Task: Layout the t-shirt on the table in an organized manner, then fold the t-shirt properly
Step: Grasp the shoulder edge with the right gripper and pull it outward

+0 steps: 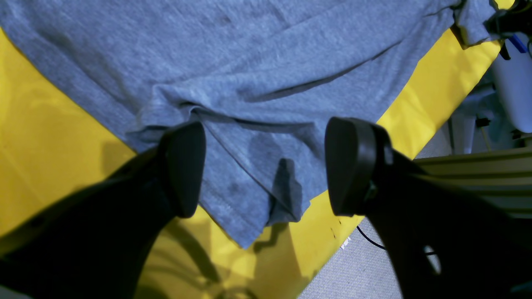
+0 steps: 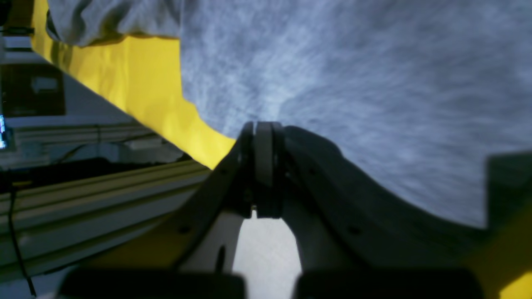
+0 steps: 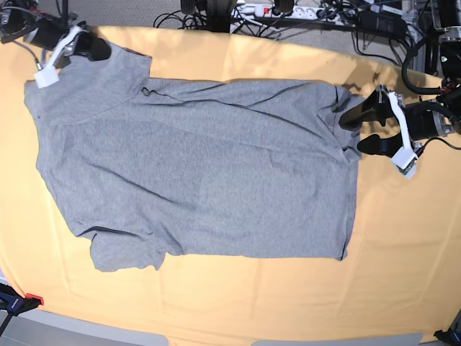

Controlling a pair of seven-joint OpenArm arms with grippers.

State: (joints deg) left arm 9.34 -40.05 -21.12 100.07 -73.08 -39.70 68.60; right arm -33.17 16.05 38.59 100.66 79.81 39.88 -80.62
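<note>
T-shirt (image 3: 209, 173) fabric covers most of the desk (image 3: 403, 252), spread out grey and plain side up, with one sleeve poking toward the near edge and folds bunched at the far right corner.

On the left of the base view, the right claw (image 3: 97, 49) sits at the shirt's far left corner, raised well above the cloth. From its own wrist camera the two fingers (image 2: 262, 166) are pressed tight together in the air above the grey knit at the shirt's edge; whether any fabric is caught between them I cannot tell.

Over on the right side, the left claw (image 3: 360, 130) is spread wide, its fingers (image 1: 185, 166) straddling the rumpled corner of the shirt without pinching it. That corner lies close to the desk's edge, with grey floor below.

Beyond the far edge runs a tangle of black cables (image 3: 310, 14) and a power strip (image 3: 252, 10).
</note>
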